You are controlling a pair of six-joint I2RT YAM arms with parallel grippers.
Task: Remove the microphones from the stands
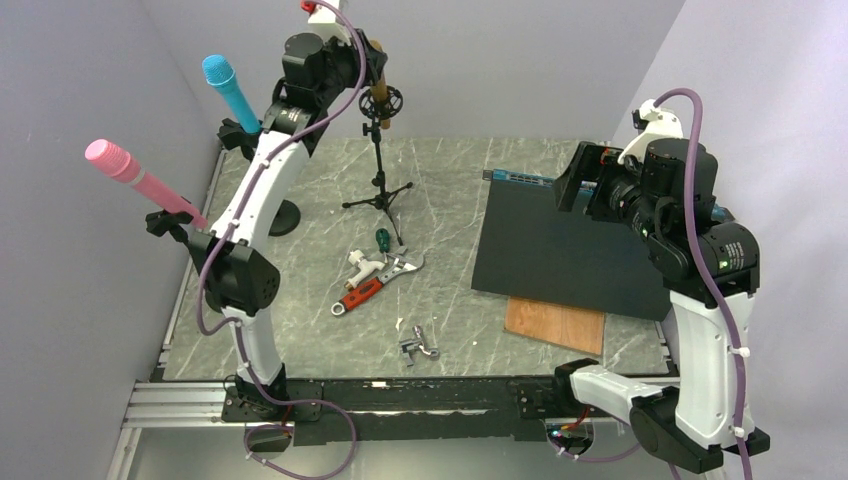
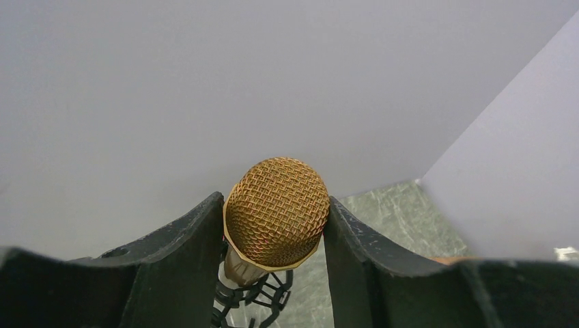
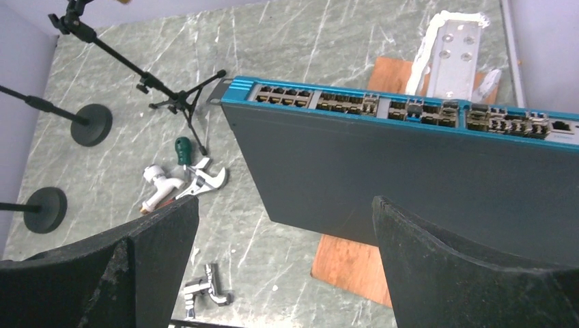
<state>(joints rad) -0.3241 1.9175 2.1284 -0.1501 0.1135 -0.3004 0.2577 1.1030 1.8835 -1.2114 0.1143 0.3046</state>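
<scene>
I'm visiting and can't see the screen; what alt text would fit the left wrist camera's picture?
A gold mesh-headed microphone sits clamped between the left gripper's two black fingers, which press its head from both sides. Beneath it shows part of a black wire cradle, with a plain grey wall behind and grey marbled table at right.

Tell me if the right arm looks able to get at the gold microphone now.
Probably not: the left pincer grips the gold microphone, and the right pincer hangs open over the network switch, well away from it.
</scene>
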